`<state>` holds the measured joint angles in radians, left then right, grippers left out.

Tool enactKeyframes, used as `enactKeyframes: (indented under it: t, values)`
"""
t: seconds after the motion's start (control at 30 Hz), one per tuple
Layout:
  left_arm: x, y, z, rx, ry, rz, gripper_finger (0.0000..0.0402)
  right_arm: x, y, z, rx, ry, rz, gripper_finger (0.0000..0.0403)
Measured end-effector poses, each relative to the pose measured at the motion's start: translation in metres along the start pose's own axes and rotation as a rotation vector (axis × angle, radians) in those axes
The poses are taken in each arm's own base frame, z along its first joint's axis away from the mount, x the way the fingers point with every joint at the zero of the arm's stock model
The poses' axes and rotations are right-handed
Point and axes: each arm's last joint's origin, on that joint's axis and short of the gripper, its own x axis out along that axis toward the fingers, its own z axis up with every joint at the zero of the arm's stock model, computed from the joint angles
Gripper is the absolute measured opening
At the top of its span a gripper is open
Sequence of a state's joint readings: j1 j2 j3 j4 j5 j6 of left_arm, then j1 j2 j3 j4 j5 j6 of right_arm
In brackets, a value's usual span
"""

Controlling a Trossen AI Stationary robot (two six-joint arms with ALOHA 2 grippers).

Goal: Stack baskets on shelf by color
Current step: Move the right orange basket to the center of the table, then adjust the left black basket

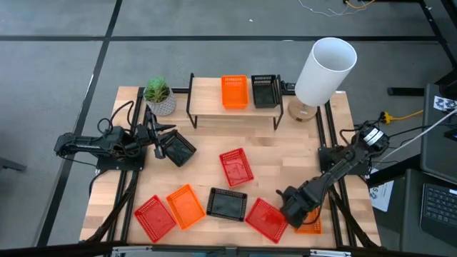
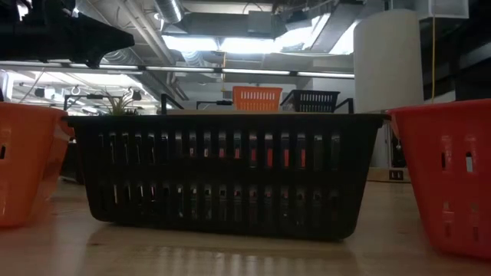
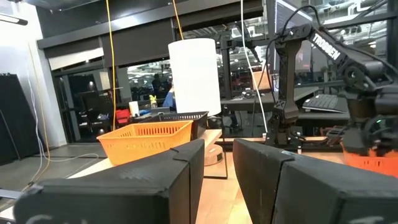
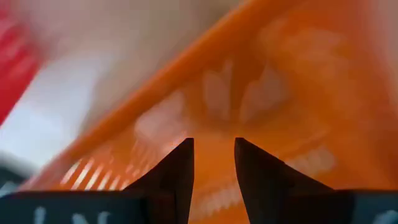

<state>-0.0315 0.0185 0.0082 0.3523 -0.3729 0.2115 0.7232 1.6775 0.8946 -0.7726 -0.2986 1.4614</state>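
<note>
The shelf (image 1: 214,106) stands at the table's far edge and carries an orange basket (image 1: 234,91) and a black basket (image 1: 265,90) side by side. On the table lie a red basket (image 1: 236,167) in the middle and, along the near edge, a red (image 1: 154,218), an orange (image 1: 186,205), a black (image 1: 227,203) and a red (image 1: 265,218) basket. My right gripper (image 1: 300,214), open, is low over another orange basket (image 1: 310,228) at the near right corner; that basket (image 4: 261,93) fills its wrist view. My left gripper (image 1: 184,151) waits open at mid-left, holding nothing. My right gripper comes at the orange basket from above, pointing down, with its fingertips (image 4: 183,155) just inside the rim (image 4: 155,106). Whether they touch the basket I cannot tell.
A tall white lamp (image 1: 325,68) stands at the far right next to the shelf, and a potted plant (image 1: 158,94) at the far left. In the low view the black basket (image 2: 222,176) stands close, between the orange (image 2: 27,165) and red (image 2: 449,176) ones.
</note>
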Motion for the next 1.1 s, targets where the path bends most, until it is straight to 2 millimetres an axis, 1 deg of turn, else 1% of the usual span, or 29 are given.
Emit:
enactKeyframes:
  t: [0.07, 0.2, 0.37, 0.53, 0.63, 0.77, 0.83, 0.93, 1.1]
  values:
    - [0.0, 0.0, 0.0, 0.0, 0.0, 0.0, 0.008, 0.003, -0.008, 0.008, 0.033, -0.037, -0.026, 0.0115]
    - [0.0, 0.0, 0.0, 0.0, 0.0, 0.0, 0.008, 0.002, -0.017, 0.027, 0.063, -0.115, -0.052, 0.0115]
    - [0.0, 0.0, 0.0, 0.001, 0.0, 0.0, 0.008, -0.008, -0.026, 0.058, 0.051, -0.268, -0.089, 0.0115]
    - [0.0, 0.0, 0.0, 0.001, 0.001, 0.0, 0.008, -0.019, -0.043, 0.094, 0.052, -0.446, -0.184, 0.0115]
    - [0.0, 0.0, 0.0, 0.001, 0.001, 0.001, 0.008, -0.027, -0.054, 0.116, 0.096, -0.568, -0.236, 0.0115]
    - [0.0, 0.0, 0.0, 0.001, 0.001, 0.001, 0.008, -0.039, -0.062, 0.134, 0.095, -0.592, -0.275, 0.0115]
    - [0.0, 0.0, 0.0, 0.001, 0.001, 0.001, 0.008, -0.047, -0.059, 0.138, 0.061, -0.596, -0.285, 0.0115]
    - [0.0, 0.0, 0.0, 0.002, 0.001, 0.001, 0.008, -0.075, -0.043, 0.143, 0.012, -0.672, -0.241, 0.0115]
    - [0.0, 0.0, 0.0, 0.001, 0.0, 0.001, 0.008, -0.111, -0.02, 0.135, -0.094, -0.734, -0.249, 0.0115]
